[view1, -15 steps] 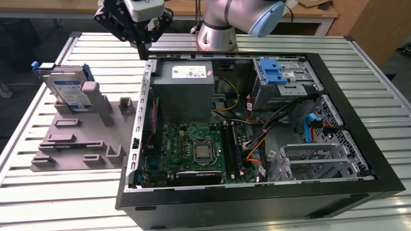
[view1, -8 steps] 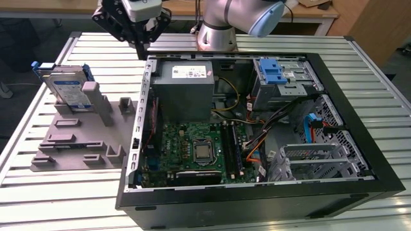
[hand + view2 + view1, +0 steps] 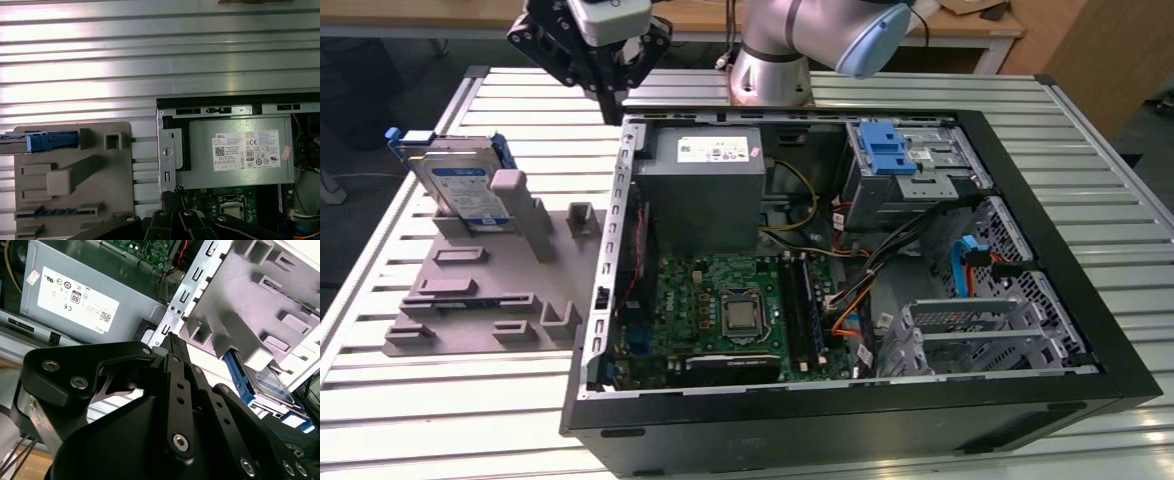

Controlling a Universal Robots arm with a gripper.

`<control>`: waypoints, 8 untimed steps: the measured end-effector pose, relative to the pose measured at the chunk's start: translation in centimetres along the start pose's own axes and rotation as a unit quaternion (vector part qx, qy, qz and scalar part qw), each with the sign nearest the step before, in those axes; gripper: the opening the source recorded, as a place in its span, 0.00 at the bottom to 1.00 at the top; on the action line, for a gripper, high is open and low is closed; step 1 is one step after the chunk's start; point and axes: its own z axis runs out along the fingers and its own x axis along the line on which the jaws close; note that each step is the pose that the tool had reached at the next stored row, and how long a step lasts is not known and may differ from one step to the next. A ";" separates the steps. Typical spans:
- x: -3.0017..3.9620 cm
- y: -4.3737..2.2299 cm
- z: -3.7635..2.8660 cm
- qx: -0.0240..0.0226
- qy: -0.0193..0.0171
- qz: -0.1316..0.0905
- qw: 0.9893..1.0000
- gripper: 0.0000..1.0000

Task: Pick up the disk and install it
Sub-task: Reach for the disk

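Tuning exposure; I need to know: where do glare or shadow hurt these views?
First wrist view: bright glare bands streak the ribbed table, while the disk in the grey fixture is evenly lit. Second wrist view: the table beside the fixture washes out white. Exterior view: inside the computer case it is dimmer than the table; the disk is clearly lit.

I see fingers point(image 3: 176, 360) drawn together, nothing between them. Chassis edge point(image 3: 187, 290) just past fingertips. Power supply box point(image 3: 90, 295) with white label beyond, to one side. Grey holder point(image 3: 250, 300) to other side, with disk point(image 3: 267, 382) in blue carrier against it, apart from fingers.
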 end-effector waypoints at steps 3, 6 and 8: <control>0.12 -0.01 0.01 0.000 0.000 0.000 1.000 0.11; 0.23 -0.02 0.01 0.000 0.000 0.000 1.000 0.11; 0.31 -0.02 0.02 0.000 0.000 0.000 1.000 0.11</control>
